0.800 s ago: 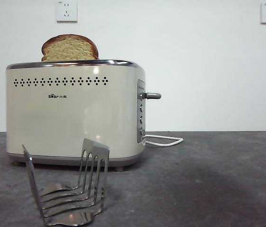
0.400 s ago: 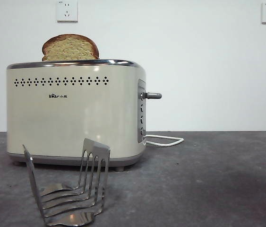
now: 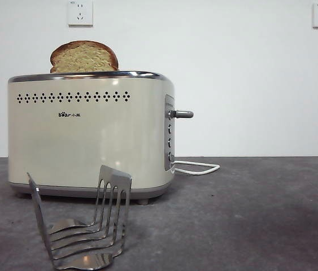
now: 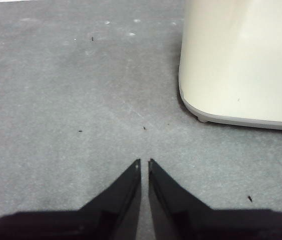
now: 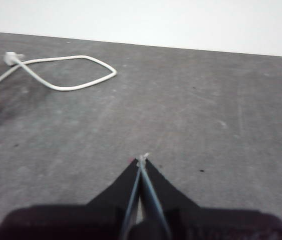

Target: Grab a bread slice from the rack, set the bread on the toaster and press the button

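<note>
The slice of bread (image 3: pixel 83 57) stands upright in the top of the cream toaster (image 3: pixel 88 135), its domed top sticking out. The grey lever button (image 3: pixel 182 114) sticks out of the toaster's grey end panel, high up. The steel rack (image 3: pixel 82 226) stands empty in front of the toaster. Neither arm shows in the front view. My left gripper (image 4: pixel 144 162) is shut and empty, low over the table beside a corner of the toaster (image 4: pixel 241 60). My right gripper (image 5: pixel 141 161) is shut and empty over bare table.
The toaster's white cord (image 3: pixel 198 167) loops on the grey table behind the end panel; it also shows in the right wrist view (image 5: pixel 65 72). Two wall sockets (image 3: pixel 80 12) sit high on the white wall.
</note>
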Available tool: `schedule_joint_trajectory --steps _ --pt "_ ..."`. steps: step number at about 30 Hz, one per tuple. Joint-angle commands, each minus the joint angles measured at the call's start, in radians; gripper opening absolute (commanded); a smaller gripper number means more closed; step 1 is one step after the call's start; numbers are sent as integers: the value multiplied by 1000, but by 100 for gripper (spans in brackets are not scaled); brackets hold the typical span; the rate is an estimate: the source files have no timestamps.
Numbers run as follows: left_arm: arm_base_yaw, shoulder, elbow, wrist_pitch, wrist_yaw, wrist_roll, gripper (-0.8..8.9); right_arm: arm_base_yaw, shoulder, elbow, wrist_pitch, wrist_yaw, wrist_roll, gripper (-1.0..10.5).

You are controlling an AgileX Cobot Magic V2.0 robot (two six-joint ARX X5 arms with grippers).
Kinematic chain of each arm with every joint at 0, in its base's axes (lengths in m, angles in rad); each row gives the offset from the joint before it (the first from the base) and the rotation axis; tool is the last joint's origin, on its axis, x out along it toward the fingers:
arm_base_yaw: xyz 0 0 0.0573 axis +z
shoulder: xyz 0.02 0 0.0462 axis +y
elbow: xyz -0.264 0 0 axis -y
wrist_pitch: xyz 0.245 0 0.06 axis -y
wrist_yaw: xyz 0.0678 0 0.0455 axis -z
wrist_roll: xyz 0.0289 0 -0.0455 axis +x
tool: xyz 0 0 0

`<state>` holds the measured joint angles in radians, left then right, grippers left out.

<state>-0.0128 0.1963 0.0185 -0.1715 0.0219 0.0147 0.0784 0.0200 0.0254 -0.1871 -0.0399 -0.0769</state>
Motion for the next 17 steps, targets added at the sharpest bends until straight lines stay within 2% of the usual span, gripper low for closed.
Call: schedule_joint_trajectory --steps 1,9,17 --pt "4 0 -11 7 5 -4 27 -1 -5 -11 2 29 -6 1" --pt "4 0 -11 7 5 -4 27 -1 -5 -11 2 120 -5 1" --pt "4 0 -11 7 5 -4 27 -1 -5 -11 3 118 -3 1"
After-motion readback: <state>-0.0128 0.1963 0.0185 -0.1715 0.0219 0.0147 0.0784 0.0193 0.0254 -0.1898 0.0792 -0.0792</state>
